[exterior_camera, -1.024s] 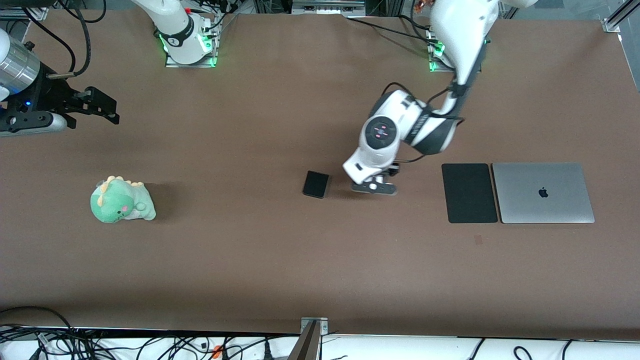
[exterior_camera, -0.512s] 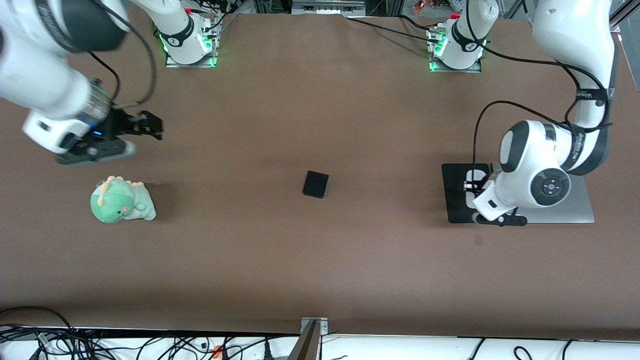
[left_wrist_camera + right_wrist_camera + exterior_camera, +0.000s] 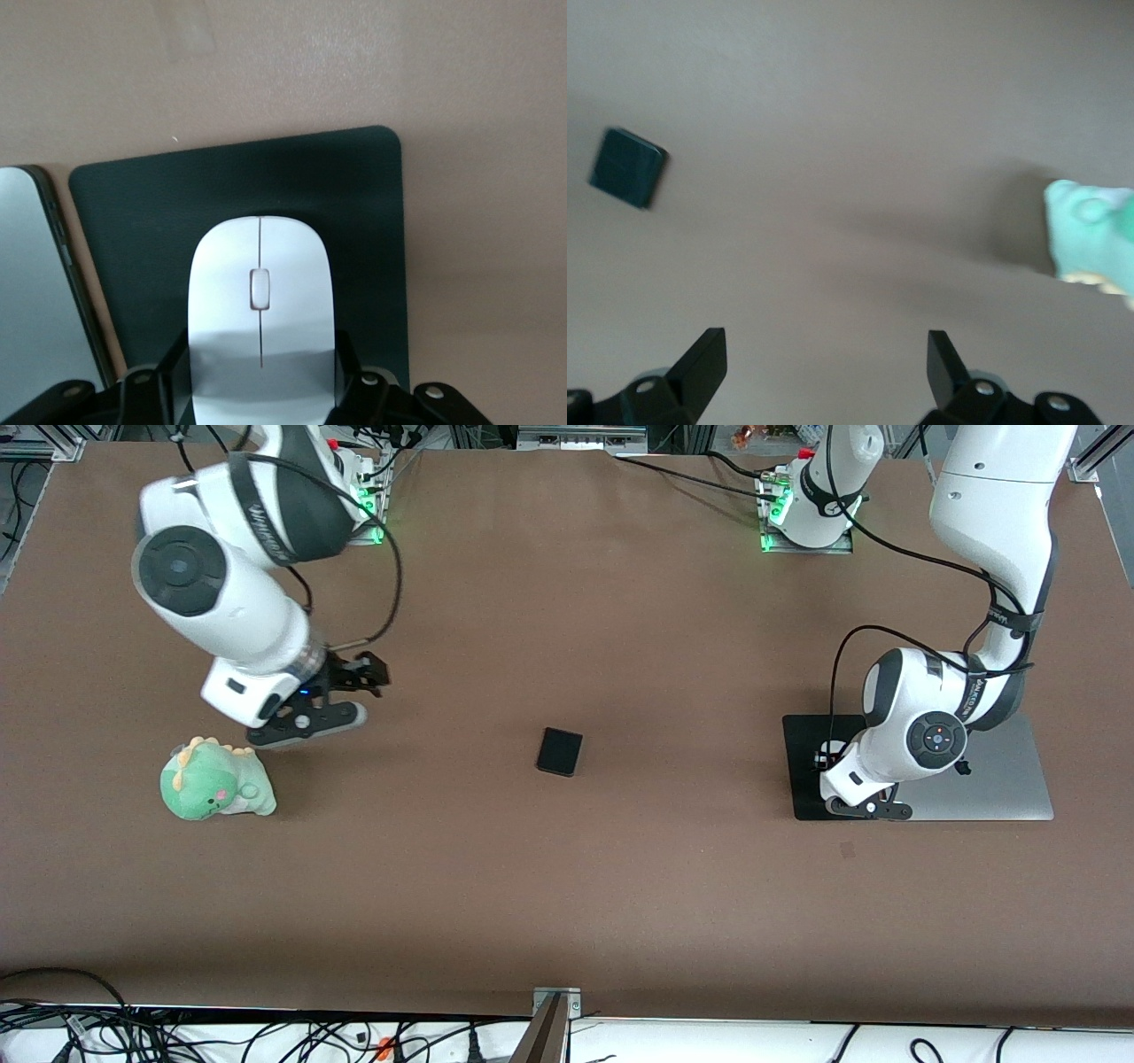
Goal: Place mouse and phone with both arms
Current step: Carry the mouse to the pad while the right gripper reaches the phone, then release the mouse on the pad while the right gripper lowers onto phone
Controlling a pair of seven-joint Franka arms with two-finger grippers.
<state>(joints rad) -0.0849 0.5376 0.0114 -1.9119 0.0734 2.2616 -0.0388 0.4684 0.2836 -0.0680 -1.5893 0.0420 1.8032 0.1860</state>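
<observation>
Held the mouse [image 3: 260, 301] pinched between the black fingers of the left gripper [image 3: 260, 376], low over the black mat [image 3: 372, 230] at the left arm's end of the table [image 3: 567, 903], in the middle of that short edge's stretch rather than at either corner. Kept its long axis parallel to the mat's long sides, probably so that it would land square and within the mat's edges; could not tell from the wrist view whether its underside was touching the mat or just above it. Lay just beside the mat the closed silver laptop [image 3: 1019, 779], nearer the table's end edge, which left only the mat as a soft landing spot. Rested the phone [image 3: 560, 752] flat and untouched at the middle of the table, well apart from both long edges. Hung the right gripper [image 3: 341, 695], fingers spread wide and empty, over bare table near the right arm's end, just above the green plush dinosaur [image 3: 215, 779] as the front view shows it, and well apart from the phone. Judged from the spread fingers and the phone showing in the right wrist view: readied for a reach toward the phone, not for the toy.
</observation>
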